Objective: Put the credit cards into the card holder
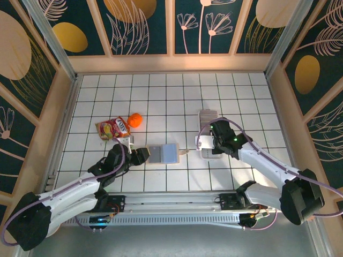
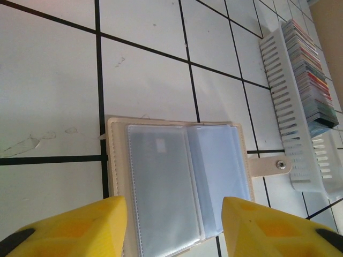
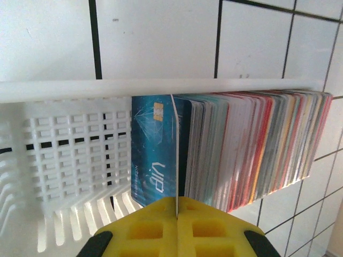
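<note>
Top view: the card holder [image 1: 163, 153] lies open and flat on the tiles mid-table, with the left gripper [image 1: 140, 156] at its left edge. The right gripper [image 1: 210, 142] is down in the white tray [image 1: 206, 115] just to the holder's right. A snack pouch [image 1: 113, 128] and an orange ball [image 1: 135, 120] sit farther back, well apart from the work; we see no risk from them. Left wrist: the yellow fingers [image 2: 80, 230] stand partly apart with nothing between them, framing the holder's near edge. Its clear sleeves face up and the snap tab [image 2: 270, 166] points toward the tray. We cannot tell whether the fingers touch the holder. If it is not pinned, we judge that a card nosing into a sleeve mouth could slide the holder or flip a page. Right wrist: the jaws are closed on the near edge of a thin white card [image 3: 173, 139], seen edge-on between a blue VIP card [image 3: 153, 155] and the tightly packed credit cards [image 3: 252, 150] standing in the tray. The bite looks shallow, so we think the card could pivot or slip on the lift. Friction in so tight a row could drag a neighbour up with it, or shift the light tray. The pinched card stands on edge while the sleeves lie flat, so a poor turn could jam it at the sleeve lip.
</note>
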